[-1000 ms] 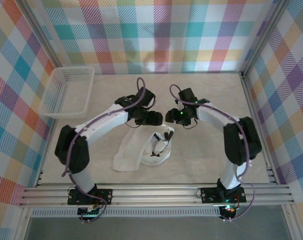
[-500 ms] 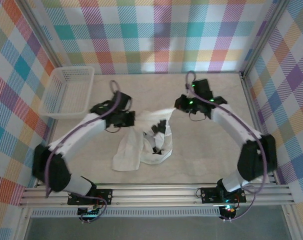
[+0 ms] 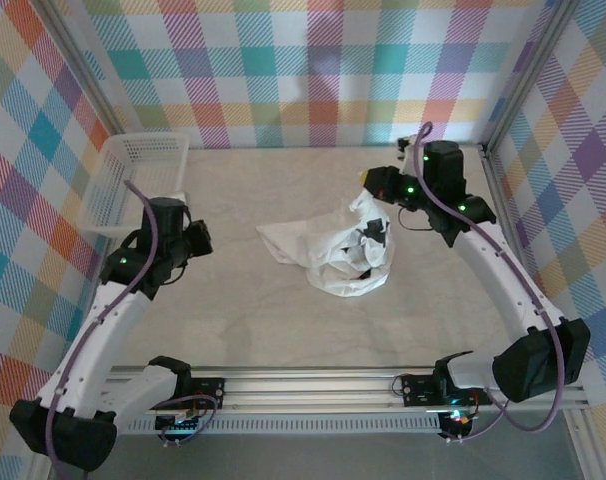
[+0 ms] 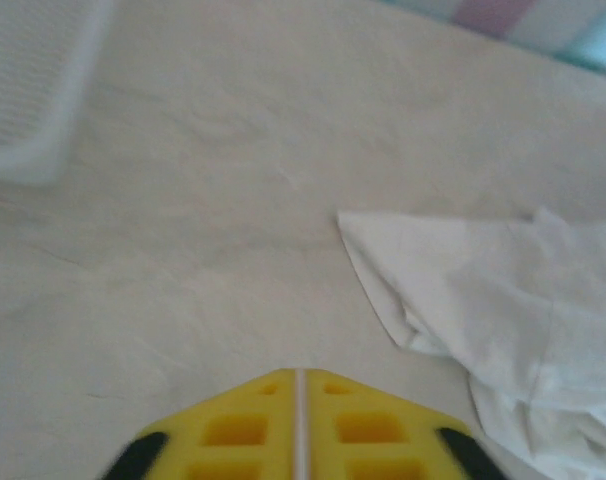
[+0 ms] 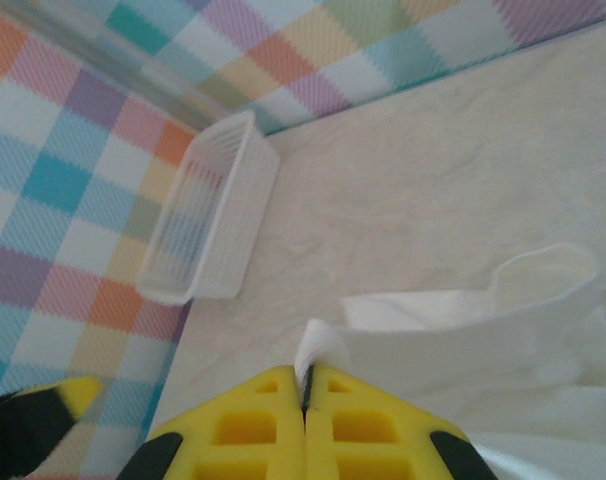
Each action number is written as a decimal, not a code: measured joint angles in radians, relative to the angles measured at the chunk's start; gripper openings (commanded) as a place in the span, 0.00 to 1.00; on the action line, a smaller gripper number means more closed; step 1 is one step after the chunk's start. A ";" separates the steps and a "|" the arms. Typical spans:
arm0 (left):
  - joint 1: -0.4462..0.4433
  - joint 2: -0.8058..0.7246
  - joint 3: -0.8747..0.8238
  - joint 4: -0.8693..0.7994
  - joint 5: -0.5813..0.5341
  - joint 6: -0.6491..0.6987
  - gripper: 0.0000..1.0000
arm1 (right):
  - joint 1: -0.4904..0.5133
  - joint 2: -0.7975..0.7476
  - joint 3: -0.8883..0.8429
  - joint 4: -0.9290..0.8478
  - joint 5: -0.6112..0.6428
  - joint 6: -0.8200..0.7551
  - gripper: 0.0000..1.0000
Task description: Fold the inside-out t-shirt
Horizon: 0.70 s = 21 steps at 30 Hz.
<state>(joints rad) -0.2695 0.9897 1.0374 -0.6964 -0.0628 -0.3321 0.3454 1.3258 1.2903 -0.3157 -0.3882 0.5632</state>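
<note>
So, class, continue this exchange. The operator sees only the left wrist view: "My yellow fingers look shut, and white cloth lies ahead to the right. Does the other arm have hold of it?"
Observer: Yes. The right gripper is shut on an edge of the t-shirt.
Operator: Is the whole cloth spread flat?
Observer: No. From above it is a bunched heap, with dark print showing.
Operator: Where on the heap is the grip?
Observer: At its back edge, the side toward the back wall.
</note>
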 measured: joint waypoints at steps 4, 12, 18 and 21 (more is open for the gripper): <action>0.000 0.024 -0.012 0.045 0.066 -0.029 0.46 | 0.212 0.111 0.047 0.014 -0.067 -0.055 0.29; 0.000 0.089 0.040 0.117 0.185 -0.046 0.51 | 0.357 0.245 0.029 -0.022 -0.132 -0.110 0.57; -0.093 0.283 0.072 0.142 0.291 -0.064 0.56 | 0.156 0.146 -0.030 -0.066 0.169 -0.082 0.60; -0.181 0.438 0.135 0.130 0.306 -0.066 0.63 | 0.162 0.221 -0.027 -0.116 0.277 -0.108 0.62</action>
<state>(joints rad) -0.4507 1.4281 1.1721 -0.5663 0.2432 -0.3985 0.5072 1.5471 1.2629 -0.4320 -0.1116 0.4553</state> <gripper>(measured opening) 0.581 0.615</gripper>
